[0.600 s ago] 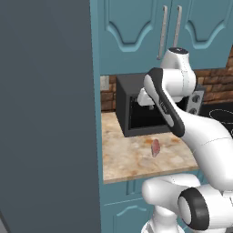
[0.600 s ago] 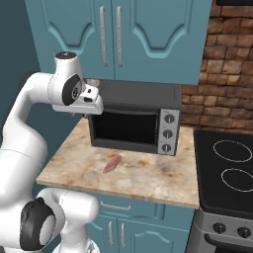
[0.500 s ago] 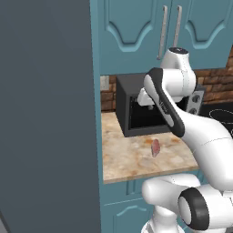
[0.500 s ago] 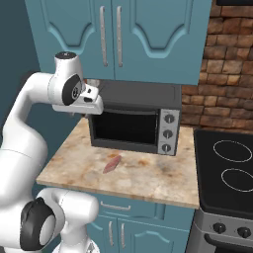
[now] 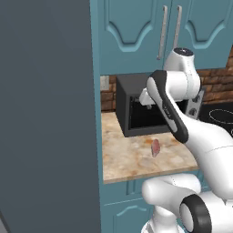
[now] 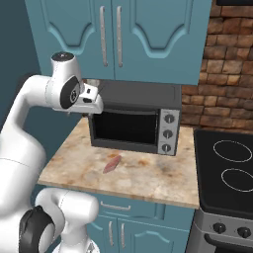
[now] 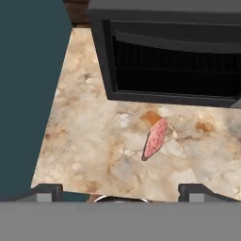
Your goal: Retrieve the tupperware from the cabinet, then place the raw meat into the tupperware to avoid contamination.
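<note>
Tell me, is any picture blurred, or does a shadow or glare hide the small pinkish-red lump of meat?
Hand view: sharp, even light; the small pinkish-red lump of raw meat casts a thin dark shadow on the beige marbled stone counter. Left base view: meat clear, no glare. Right base view: meat small but unhidden.

— What's behind the cabinet [image 6: 118,34] doors?
— Both shut, so the inside is hidden.
— And the microwave [image 7: 174,52]?
— Its right end is cut off in the hand view (top edge too).
</note>
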Robot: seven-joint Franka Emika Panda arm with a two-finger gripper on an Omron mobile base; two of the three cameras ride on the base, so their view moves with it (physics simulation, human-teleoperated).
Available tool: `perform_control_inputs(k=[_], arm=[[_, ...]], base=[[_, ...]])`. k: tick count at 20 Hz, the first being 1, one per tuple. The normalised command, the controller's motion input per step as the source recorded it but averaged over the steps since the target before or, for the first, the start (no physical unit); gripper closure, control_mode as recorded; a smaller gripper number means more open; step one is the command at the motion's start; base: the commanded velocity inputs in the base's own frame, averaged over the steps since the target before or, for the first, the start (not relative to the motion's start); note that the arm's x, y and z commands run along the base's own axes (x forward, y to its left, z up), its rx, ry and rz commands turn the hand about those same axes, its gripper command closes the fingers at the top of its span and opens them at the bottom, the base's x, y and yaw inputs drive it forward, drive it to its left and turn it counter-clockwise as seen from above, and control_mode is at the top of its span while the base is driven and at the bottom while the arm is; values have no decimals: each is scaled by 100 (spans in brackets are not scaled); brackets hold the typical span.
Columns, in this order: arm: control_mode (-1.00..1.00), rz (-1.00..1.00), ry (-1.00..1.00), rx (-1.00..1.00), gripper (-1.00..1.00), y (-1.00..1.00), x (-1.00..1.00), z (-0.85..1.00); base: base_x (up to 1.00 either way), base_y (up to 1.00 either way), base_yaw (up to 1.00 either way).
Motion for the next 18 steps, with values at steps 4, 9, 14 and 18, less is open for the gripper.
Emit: perform_control_inputs(k=[4, 9, 14, 18], arm=[[-100, 0, -22, 0, -100, -15, -21, 21], [-100, 0, -23, 0, -100, -16, -23, 32], [-100, 0, -24, 0, -100, -21, -22, 34], [-100, 0, -23, 0, -100, -22, -19, 34]], base=[[0, 0, 0], [0, 0, 0], [0, 0, 0], [0, 0, 0]])
